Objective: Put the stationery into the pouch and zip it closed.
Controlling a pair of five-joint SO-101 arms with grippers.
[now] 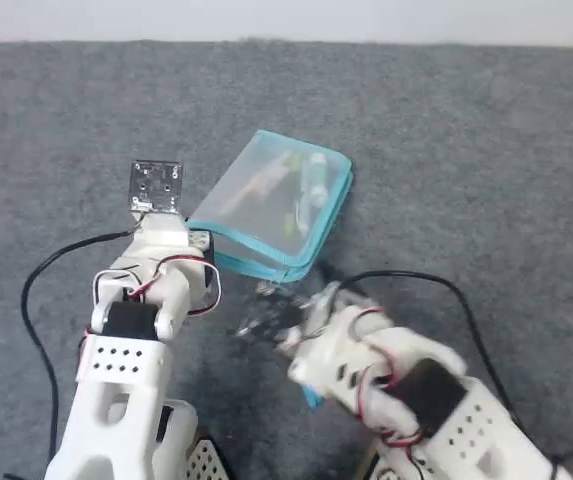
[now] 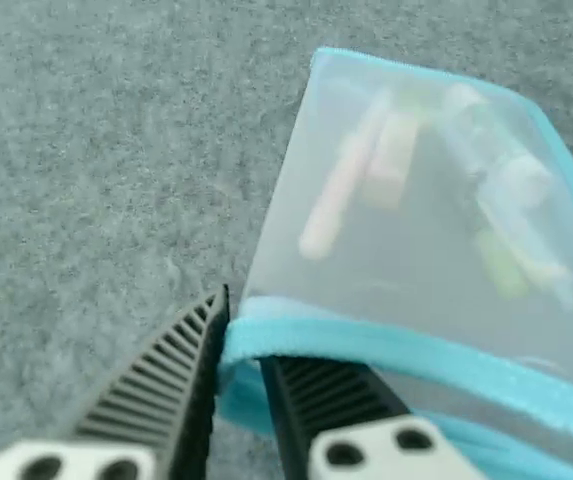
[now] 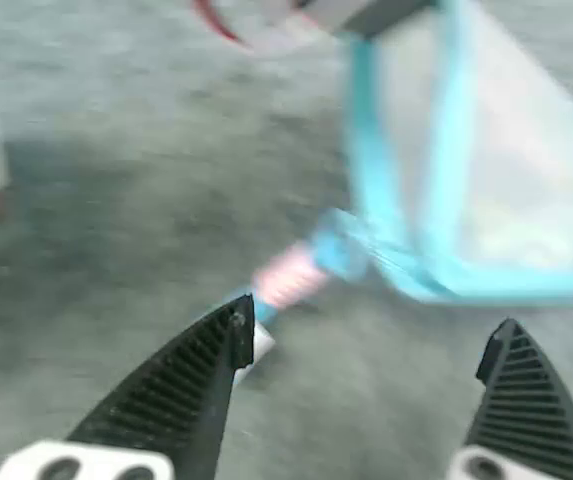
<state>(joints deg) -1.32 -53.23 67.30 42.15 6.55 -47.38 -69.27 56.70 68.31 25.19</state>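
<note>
We look down over the grey carpet (image 1: 466,130) from above; our wrist cameras sit close behind the left end effector (image 2: 244,330) and right end effector (image 3: 374,318), all sharing the pouch (image 1: 276,205).

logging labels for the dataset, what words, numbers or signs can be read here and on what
No text can be read in any view.
pouch: no print shows on its clear wall or blue trim.
stationery: seen only hazily through the pouch wall; any marks on it are too blurred to read.
</note>
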